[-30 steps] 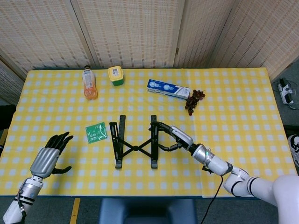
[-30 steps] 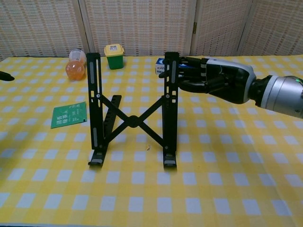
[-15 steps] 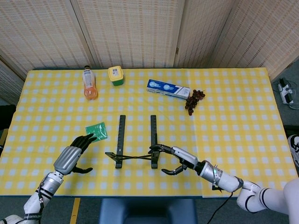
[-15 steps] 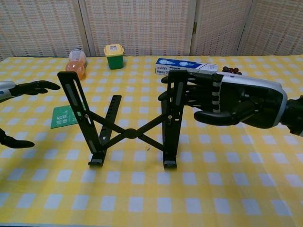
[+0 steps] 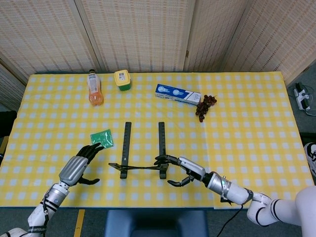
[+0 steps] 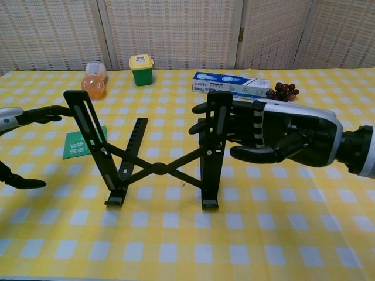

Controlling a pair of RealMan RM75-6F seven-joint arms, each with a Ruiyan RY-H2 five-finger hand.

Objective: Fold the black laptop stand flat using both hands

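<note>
The black laptop stand (image 5: 127,148) stands on the yellow checked cloth, its crossed links (image 6: 158,168) spread low. Its left rail (image 6: 94,140) leans to the left, while its right rail (image 6: 212,158) is upright. My right hand (image 6: 275,137) is beside the right rail with its fingers (image 6: 202,124) touching the rail's upper part and the thumb apart below; the head view shows that hand (image 5: 185,168) at the rail's near end. My left hand (image 5: 76,168) is open just left of the stand. Its fingertips (image 6: 41,112) reach close to the top of the leaning rail.
A green card (image 5: 102,138) lies just behind my left hand. At the back stand an orange bottle (image 5: 95,89), a yellow-lidded green jar (image 5: 122,79), a blue and white box (image 5: 177,94) and grapes (image 5: 206,106). The table's front edge runs close under both hands.
The stand has spread wider, its upper frame has swung up toward the near side, and its left rail has tipped left. My right hand drew the right rail's top toward the near side. My left hand came in toward the stand.
</note>
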